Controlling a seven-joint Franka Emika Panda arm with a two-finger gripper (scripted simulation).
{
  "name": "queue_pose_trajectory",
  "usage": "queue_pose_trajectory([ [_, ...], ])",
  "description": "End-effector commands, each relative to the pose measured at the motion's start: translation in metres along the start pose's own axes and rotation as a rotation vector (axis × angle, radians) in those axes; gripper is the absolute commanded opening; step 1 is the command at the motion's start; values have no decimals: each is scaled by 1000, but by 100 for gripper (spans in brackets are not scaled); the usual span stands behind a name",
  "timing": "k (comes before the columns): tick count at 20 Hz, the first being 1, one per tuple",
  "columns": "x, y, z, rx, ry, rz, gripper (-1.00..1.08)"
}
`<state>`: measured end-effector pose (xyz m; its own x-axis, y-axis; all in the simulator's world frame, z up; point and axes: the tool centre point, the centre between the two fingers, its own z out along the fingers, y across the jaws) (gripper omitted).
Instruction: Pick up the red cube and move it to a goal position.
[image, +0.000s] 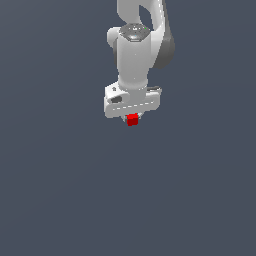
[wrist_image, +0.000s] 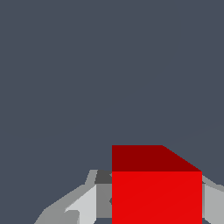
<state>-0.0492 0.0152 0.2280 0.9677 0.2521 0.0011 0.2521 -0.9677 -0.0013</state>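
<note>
The tool (image: 132, 119) is clamped on the red cube (image: 132, 120), fingers on opposite flat faces; it looks light, rigid, possibly slippery.

The arm (image: 137, 45) comes in from the top edge of the exterior view, a little past the middle, and hangs straight down. The gripper (image: 132, 118) sits at its lower end. The red cube (image: 132, 120) lies between the fingers (wrist_image: 85, 205), directly beneath the gripper body, with a finger touching it on either side in the wrist view.
</note>
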Motion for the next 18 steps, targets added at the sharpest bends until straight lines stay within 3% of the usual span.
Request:
queue_pose_trajectory([
  [1, 4, 4, -24, 0, -1, 0, -100],
  [9, 15, 13, -74, -1, -1, 0, -100],
  [18, 20, 17, -92, -1, -1, 0, -100],
])
